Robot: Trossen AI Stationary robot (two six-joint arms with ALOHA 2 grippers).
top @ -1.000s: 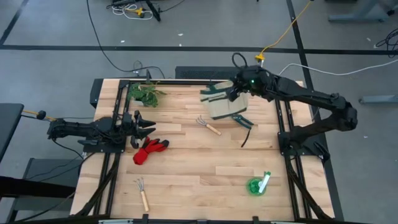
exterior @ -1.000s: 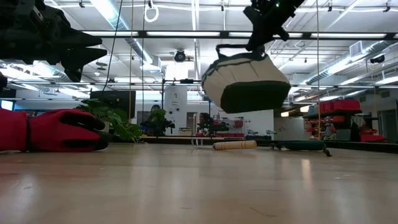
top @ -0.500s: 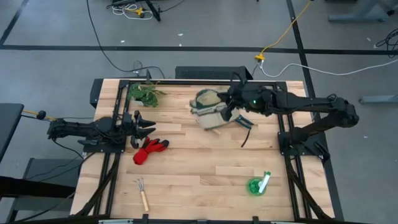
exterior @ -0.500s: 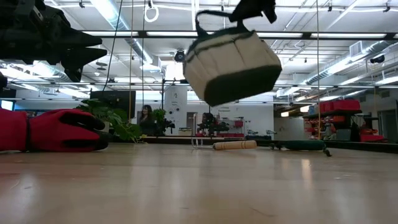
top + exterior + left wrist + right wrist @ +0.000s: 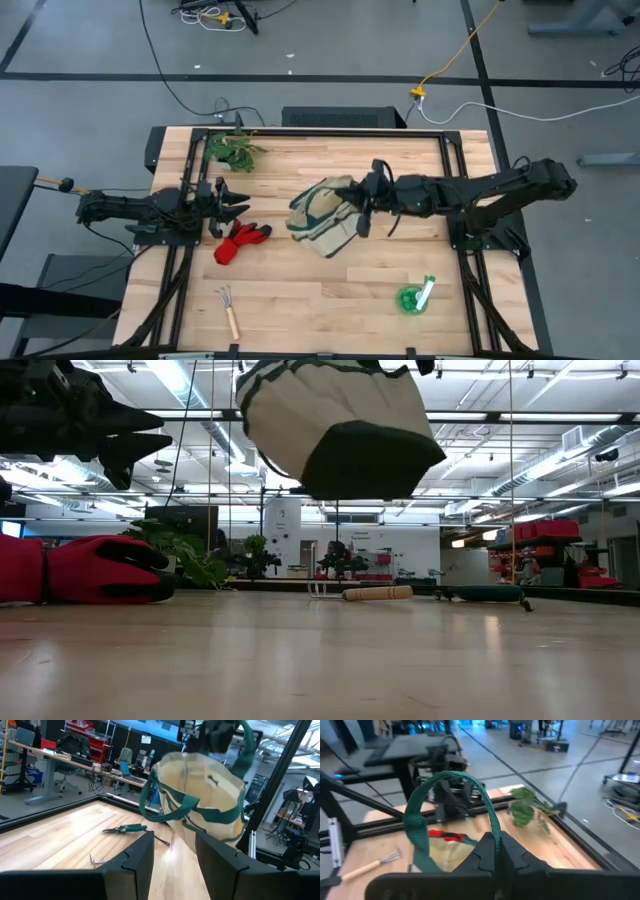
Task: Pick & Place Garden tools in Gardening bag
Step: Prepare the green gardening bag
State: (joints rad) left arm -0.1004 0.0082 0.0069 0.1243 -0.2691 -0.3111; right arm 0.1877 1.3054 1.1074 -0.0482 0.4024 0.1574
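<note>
The cream-white gardening bag [image 5: 320, 215] with green trim hangs over the table's middle, below my right gripper [image 5: 360, 205], which is shut on it. In the low view the bag [image 5: 340, 425] is well above the wood. My left gripper [image 5: 172, 855] waits open at the table's left edge, beside the red gloves [image 5: 242, 240]. One rake [image 5: 230, 310] lies at the near left. Another rake [image 5: 377, 593] and the pruning shears [image 5: 125, 827] lie beyond the bag. The green round piece with a white handle [image 5: 415, 296] lies at the near right. My right gripper pinches one green loop handle [image 5: 494, 836] of the bag between its two shut fingers, coming nearly level from the table's right. The loop arches up past the fingertips. The bag hangs below the hold, tilted, lifted clear of the table.
A leafy green plant [image 5: 232, 150] lies at the far left corner. A dark metal frame [image 5: 455, 200] runs along the table's right side and another along the left. Bare wood shows at the near middle, between the near rake and the green piece.
My right gripper has swung from the table's far right toward its middle and near side, levelling out as it went and staying shut. The bag has travelled with it, clear of the table, swinging and tilting beneath the hold.
</note>
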